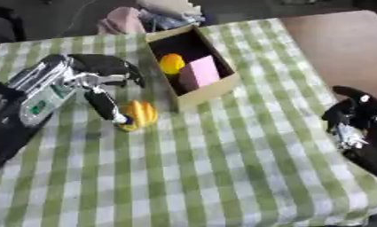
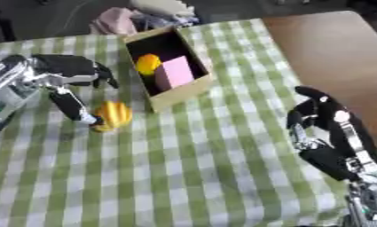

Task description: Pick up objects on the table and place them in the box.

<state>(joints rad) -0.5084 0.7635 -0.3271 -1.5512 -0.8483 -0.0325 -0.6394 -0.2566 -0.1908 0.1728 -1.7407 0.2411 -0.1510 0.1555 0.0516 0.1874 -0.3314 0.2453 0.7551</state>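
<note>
Our left hand's fingers are reaching down, extended, with one tip touching the yellow ridged object lying on the green checked tablecloth, just beside the cardboard box. The box wall is standing to their right. Inside the box we are seeing a pink block and an orange ball. Our right hand is hovering near the right edge, fingers loosely curled, holding nothing.

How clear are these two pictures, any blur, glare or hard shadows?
Left eye view: soft all over, the left robot hand smeared beside the yellow object; no glare. Right eye view: equally soft, the box interior dark with shadow, the right robot hand blurred, the lighting even and diffuse.
</note>
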